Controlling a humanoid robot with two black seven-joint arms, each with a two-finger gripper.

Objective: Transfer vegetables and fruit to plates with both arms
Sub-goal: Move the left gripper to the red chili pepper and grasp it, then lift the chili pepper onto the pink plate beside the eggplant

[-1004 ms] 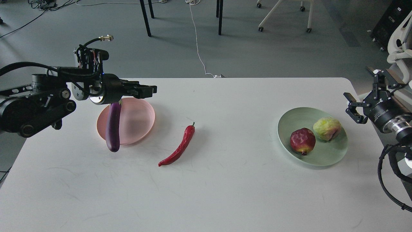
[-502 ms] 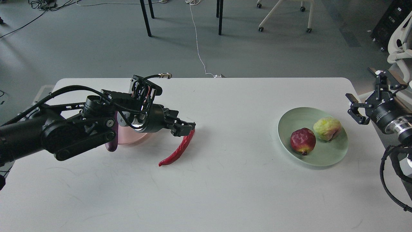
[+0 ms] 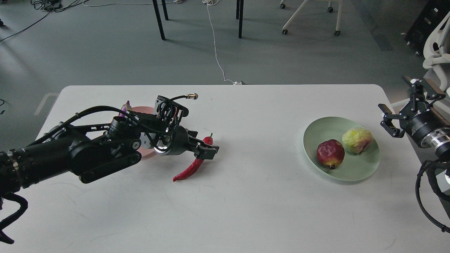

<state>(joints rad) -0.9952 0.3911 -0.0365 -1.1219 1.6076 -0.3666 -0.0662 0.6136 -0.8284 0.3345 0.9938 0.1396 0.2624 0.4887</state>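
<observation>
My left gripper [image 3: 206, 149] is low over the table, its jaws astride the upper half of the red chili pepper [image 3: 188, 170], which lies flat on the table. The jaws look open, with the chili's stem end showing between them. My left arm hides most of the pink plate [image 3: 143, 109]. Only the cap end of the purple eggplant [image 3: 124, 105] shows, at the plate's far left rim. The mint green plate [image 3: 351, 170] at the right holds the pomegranate [image 3: 330, 153] and the yellow-green fruit [image 3: 357, 140]. My right gripper [image 3: 404, 105] is open and empty beside the table's right edge.
The white table [image 3: 246, 211] has rounded far corners. Beyond it lie a grey floor, table legs, a white cable [image 3: 216, 52] and chair bases. A white chair [image 3: 437, 45] stands at the far right, behind my right arm.
My left arm has swung right and down from above the pink plate to the chili, leaving the eggplant on the plate. The chili has not moved. My right gripper has barely shifted.
</observation>
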